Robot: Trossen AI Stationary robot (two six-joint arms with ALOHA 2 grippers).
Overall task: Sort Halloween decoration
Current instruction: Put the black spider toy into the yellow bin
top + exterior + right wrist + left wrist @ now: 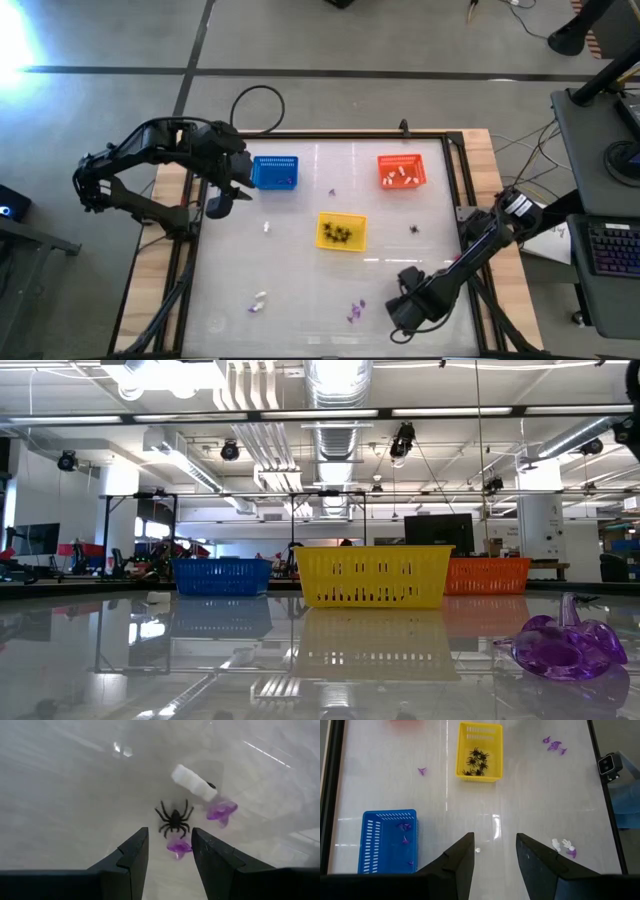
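Left gripper [222, 203] hangs beside the blue slotted plastic basket [275, 172], jaws parted and empty. Ahead of those jaws, in its wrist view, lie one tiny white plastic trinket [478, 850] just beyond the fingertips, and farther off the yellow slotted plastic basket [479, 751] holding black spider-like trinkets [476, 761]. The blue basket carries small purple trinkets [404, 826]. Judged from this, colour decides the bin: purple to blue, black to yellow.

The orange slotted plastic basket [401, 171] holds white pieces [401, 175], which fits the same rule.

Right gripper [405, 307] sits low over the glossy white table [300, 270], jaws apart and holding nothing. Directly ahead of the jaw gap lies a black plastic spider [174, 820] with thin splayed legs, overlapping a translucent purple trinket [178, 846] nearest the fingertips. Beyond the spider are a white ribbed cylindrical piece [194, 782] and a second glossy purple trinket [221, 810], these two touching or nearly so.

Judgement: the sort is partly done; several loose pieces remain on the table. The cluster ahead of the right jaws is tight, so a single piece may be hard to take cleanly.
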